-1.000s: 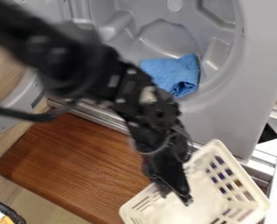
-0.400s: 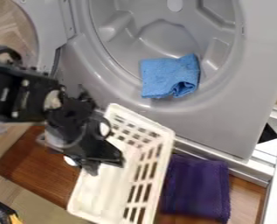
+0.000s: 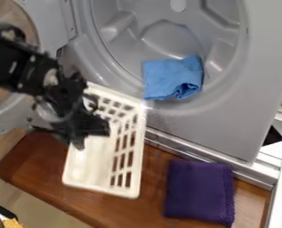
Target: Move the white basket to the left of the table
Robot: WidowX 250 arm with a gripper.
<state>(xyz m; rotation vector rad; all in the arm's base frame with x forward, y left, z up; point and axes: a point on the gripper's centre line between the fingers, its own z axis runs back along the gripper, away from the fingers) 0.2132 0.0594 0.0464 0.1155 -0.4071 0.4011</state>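
Brown wooden table (image 3: 152,187), left corner rounded. Grey appliance (image 3: 214,129) stands beyond its upper edge, door (image 3: 50,18) open. Metal rail (image 3: 181,149) lies between. Pale wood-grained surface (image 3: 30,200) adjoins the table's lower left edge.

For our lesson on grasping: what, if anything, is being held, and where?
The gripper holds the white basket by its long rim at picture left.

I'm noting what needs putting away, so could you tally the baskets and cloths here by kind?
Basket: 1, white
Cloths: 2, a blue cloth and a purple cloth
Total: 3
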